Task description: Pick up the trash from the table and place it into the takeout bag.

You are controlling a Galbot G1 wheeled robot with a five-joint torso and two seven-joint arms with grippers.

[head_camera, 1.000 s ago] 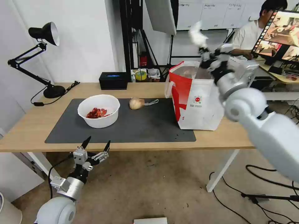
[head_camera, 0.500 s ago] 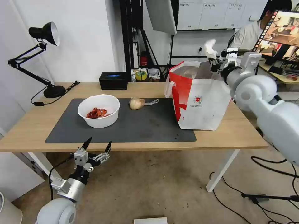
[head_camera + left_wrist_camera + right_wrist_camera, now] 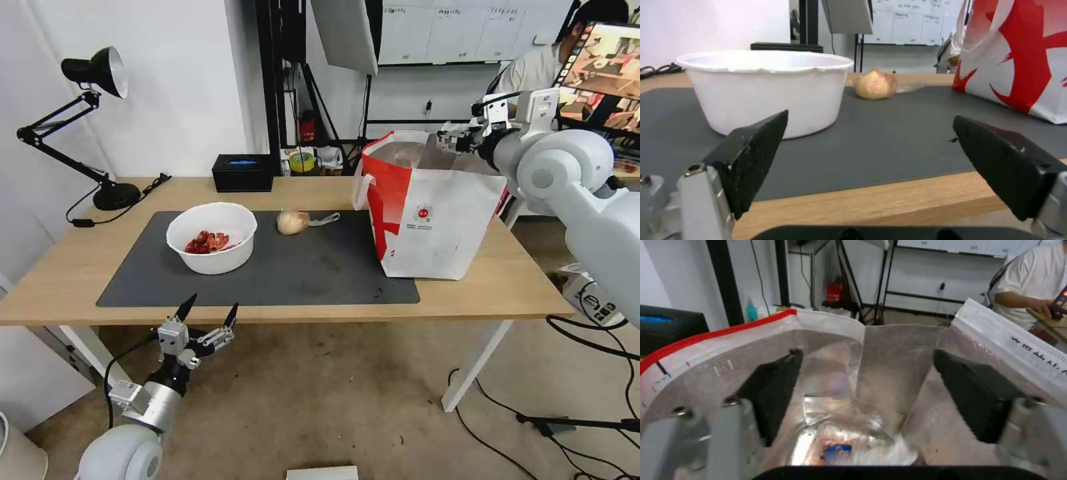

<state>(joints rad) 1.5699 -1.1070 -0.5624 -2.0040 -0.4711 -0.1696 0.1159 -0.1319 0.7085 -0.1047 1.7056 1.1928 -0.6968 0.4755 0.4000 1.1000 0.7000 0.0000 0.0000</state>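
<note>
On the table (image 3: 67, 267), a white bowl (image 3: 211, 237) with red shells stands on the dark mat (image 3: 320, 267). A tan paper wad (image 3: 292, 221) and a small white plastic scrap (image 3: 325, 218) lie to the right of it. The red-and-white takeout bag (image 3: 427, 213) stands open at the mat's right end. My right gripper (image 3: 448, 139) hangs open over the bag's mouth; in its wrist view (image 3: 867, 386) the foil lining (image 3: 902, 356) and trash at the bottom (image 3: 862, 446) show between its fingers. My left gripper (image 3: 205, 319) is open below the table's front edge, facing the bowl (image 3: 764, 90).
A black box (image 3: 243, 172) and a black desk lamp (image 3: 93, 73) stand along the table's far edge. Behind the bag, a person sits at a monitor (image 3: 600, 67). Cables run over the floor at the right (image 3: 580, 400).
My right gripper, which held a white scrap high above the bag, has come down to the bag's mouth and now holds nothing. The left arm has not moved.
</note>
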